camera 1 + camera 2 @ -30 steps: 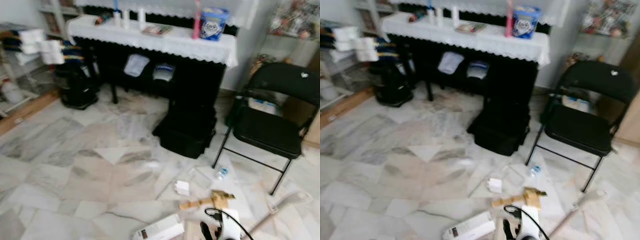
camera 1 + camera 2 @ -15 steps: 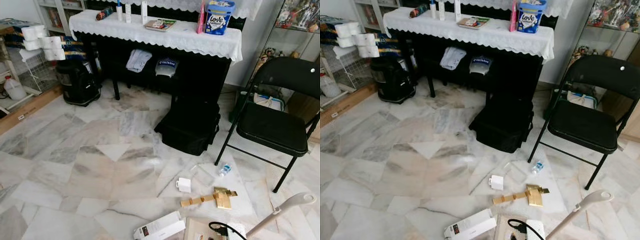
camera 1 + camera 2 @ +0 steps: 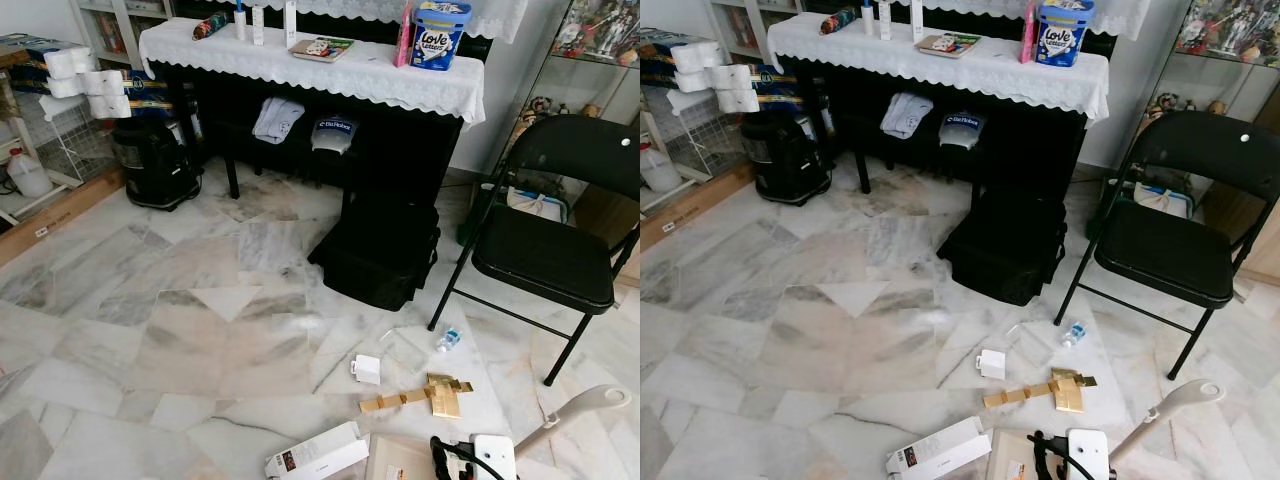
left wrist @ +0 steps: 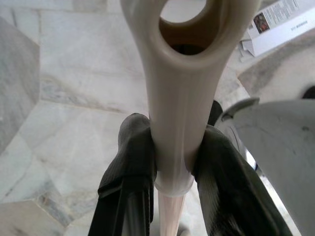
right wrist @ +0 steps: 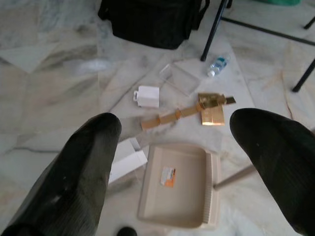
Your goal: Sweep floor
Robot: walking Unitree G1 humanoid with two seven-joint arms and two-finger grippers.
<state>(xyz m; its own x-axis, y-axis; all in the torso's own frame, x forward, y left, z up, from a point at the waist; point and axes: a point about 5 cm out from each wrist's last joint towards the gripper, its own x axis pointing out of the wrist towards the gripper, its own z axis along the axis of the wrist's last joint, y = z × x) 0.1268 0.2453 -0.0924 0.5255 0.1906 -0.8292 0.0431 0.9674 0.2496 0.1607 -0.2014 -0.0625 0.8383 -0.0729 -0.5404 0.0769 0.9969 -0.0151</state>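
Your left hand (image 4: 172,157) is clamped just below the loop end of the broom handle (image 4: 179,73) – stiff, light, smooth plastic that may twist, so grip firmly – while your right hand (image 5: 187,147), fingers apart, hovers over the dustpan (image 5: 177,184) near the scraps (image 3: 415,395).

We are seeing the head camera settle: the motion blur of 1 s ago is gone, and the black folding chair (image 3: 556,248) and black bag (image 3: 378,252) are now sharp. The whole scene is sitting slightly higher than 1 s ago, a camera shift only. At the lower edge, a white module with a black cable (image 3: 490,458) is rising further into view beside the cream handle (image 3: 580,410).
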